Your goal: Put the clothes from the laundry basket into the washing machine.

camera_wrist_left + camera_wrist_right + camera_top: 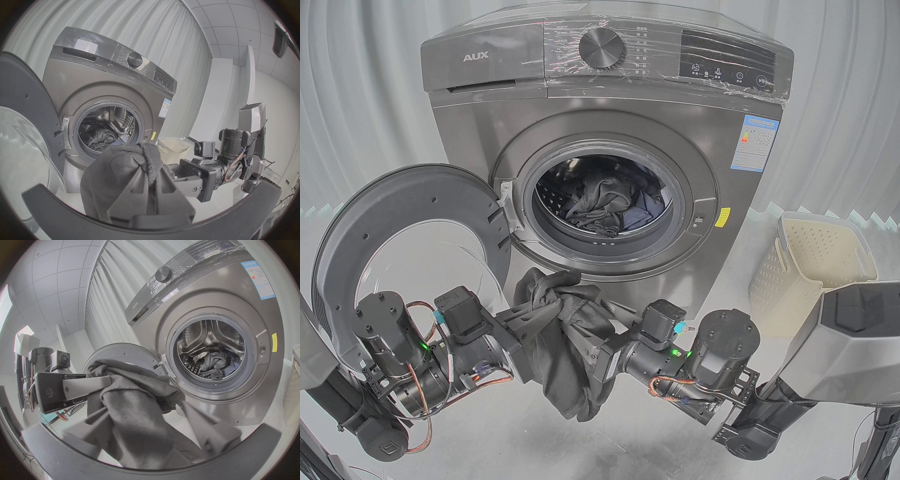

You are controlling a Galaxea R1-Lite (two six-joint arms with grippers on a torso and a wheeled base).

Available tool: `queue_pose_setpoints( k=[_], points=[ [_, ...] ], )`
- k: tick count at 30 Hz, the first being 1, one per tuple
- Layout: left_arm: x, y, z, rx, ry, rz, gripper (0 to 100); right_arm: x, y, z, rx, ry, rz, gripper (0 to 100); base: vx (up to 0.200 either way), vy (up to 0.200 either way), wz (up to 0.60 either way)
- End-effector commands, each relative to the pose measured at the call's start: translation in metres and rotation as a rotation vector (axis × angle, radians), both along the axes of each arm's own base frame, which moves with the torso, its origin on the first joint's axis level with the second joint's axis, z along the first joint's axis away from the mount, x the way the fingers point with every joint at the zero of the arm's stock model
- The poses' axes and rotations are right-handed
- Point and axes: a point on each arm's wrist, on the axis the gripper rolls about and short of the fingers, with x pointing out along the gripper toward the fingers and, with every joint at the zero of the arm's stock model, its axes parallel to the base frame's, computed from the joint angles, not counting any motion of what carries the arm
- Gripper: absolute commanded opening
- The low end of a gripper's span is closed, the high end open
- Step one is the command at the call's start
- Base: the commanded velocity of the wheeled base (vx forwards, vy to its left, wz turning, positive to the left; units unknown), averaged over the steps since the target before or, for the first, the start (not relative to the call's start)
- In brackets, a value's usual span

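A dark grey garment (569,350) hangs in front of the washing machine (487,131), below its round opening. My left gripper (520,319) is shut on the garment's upper fold (118,165); its fingertips (149,184) meet on the cloth. My right gripper (601,328) is on the garment's other side, fingers spread, with bunched cloth (137,408) between them. More dark clothes (606,203) lie inside the drum. The cream laundry basket (812,262) stands to the right of the machine, and no clothes show inside it.
The machine's door (394,206) is swung fully open to the left, just behind my left arm. Pale curtains hang behind the machine. Bare grey floor lies under the hanging garment.
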Motion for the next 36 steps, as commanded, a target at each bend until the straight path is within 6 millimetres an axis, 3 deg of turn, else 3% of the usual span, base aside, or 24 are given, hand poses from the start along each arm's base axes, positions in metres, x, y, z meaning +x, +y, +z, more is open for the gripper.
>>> queue_pose_setpoints(
  k=[1,19,20,31,36],
  points=[
    [0.001,-0.001,-0.002,0.003,0.005,-0.001,0,-0.002,0.002,-0.001,0.001,0.002,0.011,0,0.0,0.0,0.0],
    [0.002,0.001,-0.003,0.002,0.013,-0.008,0,-0.003,0.003,0.005,0.018,-0.006,-0.001,0,0.0,0.0,0.0],
    [0.003,0.001,-0.002,-0.003,0.011,-0.006,100,-0.002,0.002,0.005,0.018,-0.006,-0.004,0,0.0,0.0,0.0],
    [0.01,0.004,-0.017,0.019,0.073,0.018,100,-0.003,-0.009,0.034,0.083,-0.055,-0.051,0,0.0,0.0,0.0],
    [0.011,0.002,-0.023,0.023,0.102,0.014,100,-0.002,-0.009,0.035,0.087,-0.057,-0.071,0,0.0,0.0,0.0]
  ],
)
